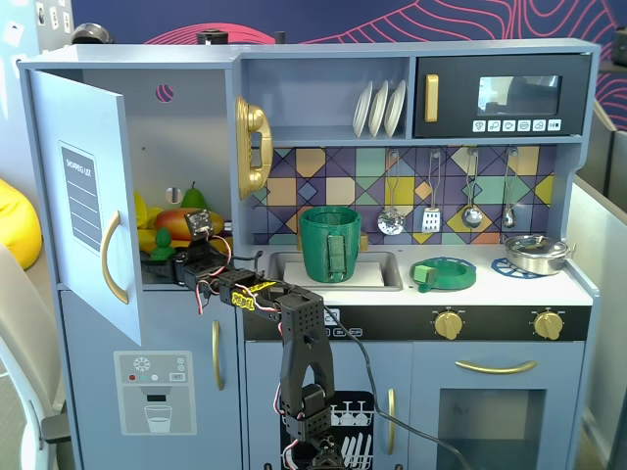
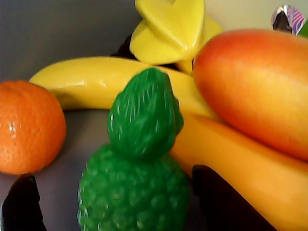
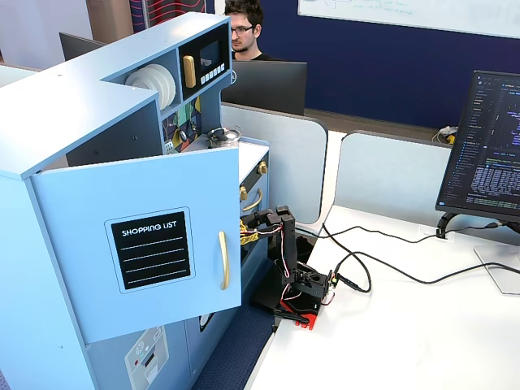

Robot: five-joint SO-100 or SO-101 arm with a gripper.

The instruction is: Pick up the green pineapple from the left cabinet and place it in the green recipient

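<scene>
1. Pineapple (image 2: pixel 139 168): one, all green, inside the open cabinet (image 1: pixel 83 211). In the wrist view it sits bottom centre, between the two dark fingers (image 2: pixel 21 204) of the claw (image 2: pixel 120 202); its long axis runs up the picture, crown pointing up and away from the camera.
2. Claw: released, jaws wide, one on each side of the pineapple's body and clear of it.
3. Wrist view, left to right: one orange (image 2: pixel 29 127) to the pineapple's left; one banana (image 2: pixel 106 84) lying crosswise behind the crown; one yellow star-shaped fruit (image 2: pixel 168 29) above it; one large orange-red mango (image 2: pixel 255 86) on the right, with a long orange-yellow fruit (image 2: pixel 240 173) under it, just beside the pineapple.
4. Front fixed view, left to right: cabinet door swung open, gold handle (image 1: pixel 111 257) on it; the arm (image 1: pixel 299 343) reaching into the fruit compartment; one tall green pot (image 1: pixel 329 243) standing upright in the sink (image 1: pixel 377 274); one flat green dish (image 1: pixel 444 273) on the worktop (image 1: pixel 578 284); one steel pan (image 1: pixel 537 253) at far right.
5. Three white plates (image 1: pixel 379 108) stand on the upper shelf, left of one black microwave (image 1: pixel 503 95).
</scene>
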